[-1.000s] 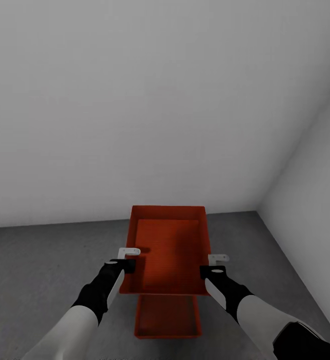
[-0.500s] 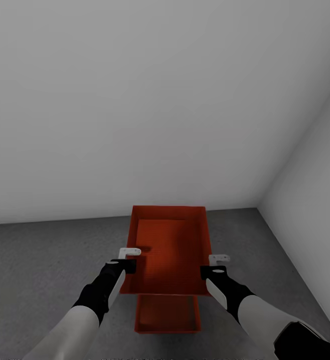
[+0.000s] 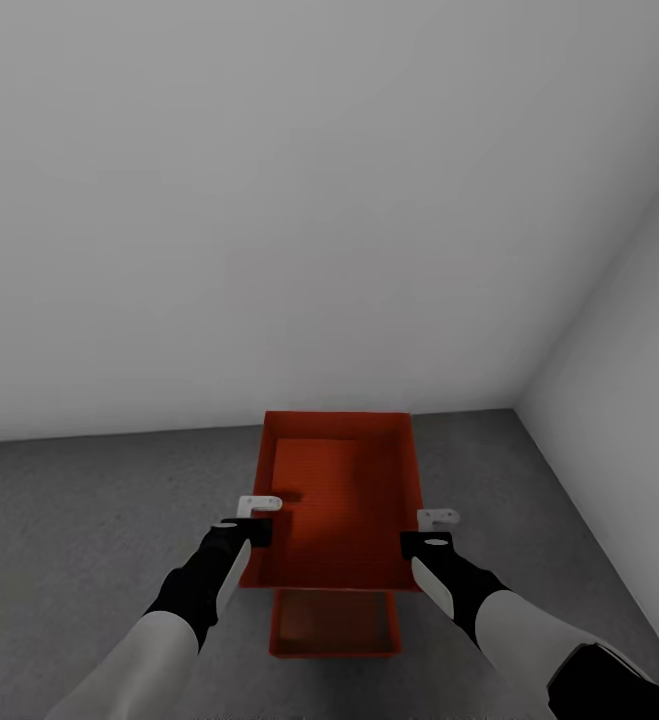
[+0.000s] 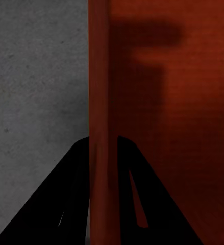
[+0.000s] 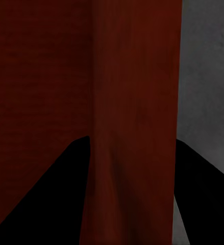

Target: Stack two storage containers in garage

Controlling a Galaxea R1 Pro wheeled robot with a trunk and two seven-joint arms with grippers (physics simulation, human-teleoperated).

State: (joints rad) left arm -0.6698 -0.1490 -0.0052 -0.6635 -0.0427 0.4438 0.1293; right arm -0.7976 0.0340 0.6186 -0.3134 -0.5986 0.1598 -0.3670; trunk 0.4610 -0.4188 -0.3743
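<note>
Two grippers, left [image 3: 258, 518] and right [image 3: 435, 530], pinch the upper container's [image 3: 341, 490] side walls; I judge the lower container [image 3: 335, 625] sits nearer me, apparently offset

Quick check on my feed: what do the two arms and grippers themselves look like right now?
Both arms have glossy white forearm shells running into black wrist sections. The left gripper and right gripper each have a black body and a small pale grey bracket-shaped tip. In the wrist views the fingers are plain matte black wedges.

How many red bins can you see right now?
2. One bin is held by its side walls between the left hand and right hand; the other bin sits on the floor below it, partly hidden.
</note>
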